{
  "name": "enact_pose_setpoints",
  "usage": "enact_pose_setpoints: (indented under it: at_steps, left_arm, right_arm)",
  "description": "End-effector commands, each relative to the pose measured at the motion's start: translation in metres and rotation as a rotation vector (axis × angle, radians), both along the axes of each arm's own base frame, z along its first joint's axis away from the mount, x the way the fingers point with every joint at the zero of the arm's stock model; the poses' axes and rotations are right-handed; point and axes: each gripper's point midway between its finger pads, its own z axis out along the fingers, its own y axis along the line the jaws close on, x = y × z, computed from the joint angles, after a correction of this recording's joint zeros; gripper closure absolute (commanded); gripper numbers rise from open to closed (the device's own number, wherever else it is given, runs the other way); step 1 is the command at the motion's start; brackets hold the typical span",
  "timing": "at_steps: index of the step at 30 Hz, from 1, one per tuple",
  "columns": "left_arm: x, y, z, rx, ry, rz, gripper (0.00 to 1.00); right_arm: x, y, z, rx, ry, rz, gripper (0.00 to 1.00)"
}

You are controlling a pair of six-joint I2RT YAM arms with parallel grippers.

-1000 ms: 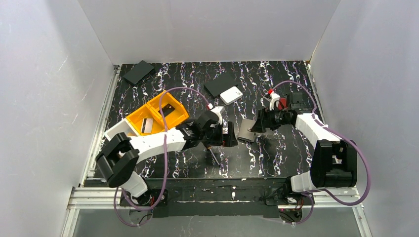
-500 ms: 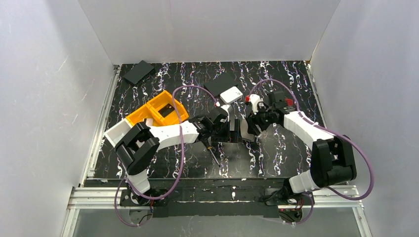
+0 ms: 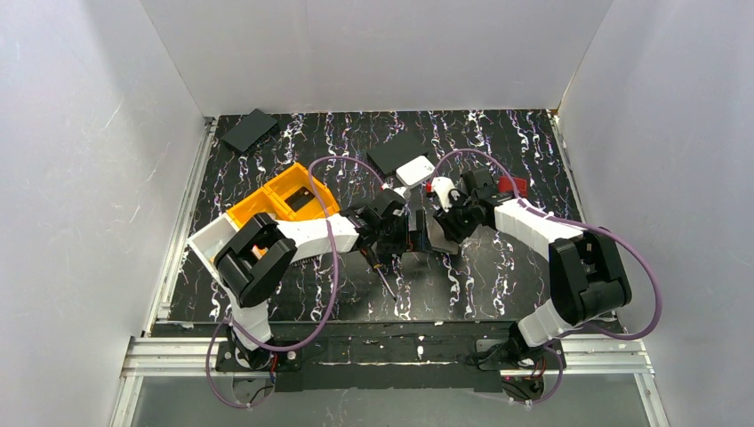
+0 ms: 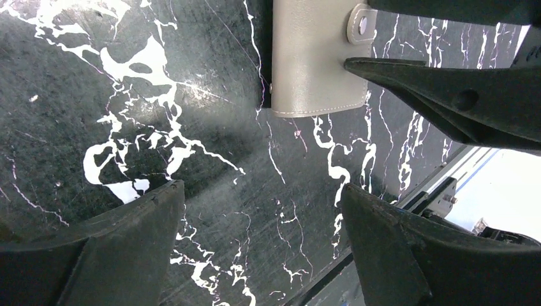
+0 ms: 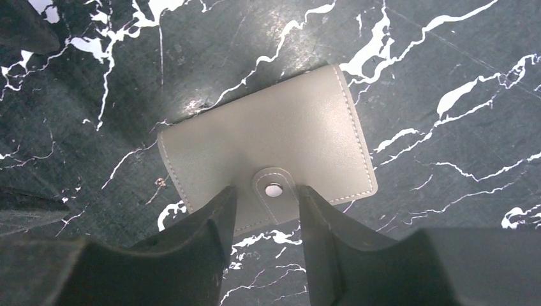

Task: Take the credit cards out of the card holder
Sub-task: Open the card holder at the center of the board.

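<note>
Your two grippers meet nose to nose over the middle of the black marbled table (image 3: pixel 507 267). The orange bin (image 3: pixel 267 201) sits well behind your left gripper (image 4: pixel 260 191), off by that arm's elbow.

The left gripper's jaws stand wide apart and hold nothing. Only bare tabletop lies between the fingers.

The card holder (image 5: pixel 281 137) lies flat on the table, folded shut with its taupe outside up. It sits directly under your right gripper (image 5: pixel 266 194) and just ahead of the left one's fingertips, past their reach.

Your right gripper's jaws are partway apart and pointed down at the holder's near edge, one finger on each side of the tab. The right finger looks to be brushing the tab; the left one stands just off it. Nothing is pinched.

The white box (image 3: pixel 415 171) lies near, beyond both grippers. The screwdriver (image 3: pixel 385 281) lies near the left gripper, on its base side. The snap tab (image 5: pixel 274 182) is fastened, its stud right between the right fingertips.
</note>
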Motion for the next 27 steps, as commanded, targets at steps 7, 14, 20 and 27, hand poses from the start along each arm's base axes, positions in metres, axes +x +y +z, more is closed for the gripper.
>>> enact_pose_setpoints:
  at_steps: [7, 14, 20, 27]
  left_arm:
    - [0.017, -0.016, 0.001, -0.040, 0.014, 0.001, 0.12]
    - [0.030, -0.017, -0.013, -0.059, 0.072, 0.042, 0.14]
    - [0.028, -0.017, 0.000, -0.089, 0.044, 0.017, 0.19]
    - [0.027, -0.007, 0.027, -0.019, -0.088, -0.008, 0.17]
  right_arm:
    - [0.017, -0.001, -0.005, -0.020, -0.024, -0.038, 0.75]
    - [0.000, 0.008, 0.012, 0.135, 0.040, 0.007, 0.99]
    - [-0.013, 0.005, 0.056, 0.354, 0.015, 0.056, 0.99]
    - [-0.013, -0.004, 0.062, 0.403, 0.026, 0.016, 0.99]
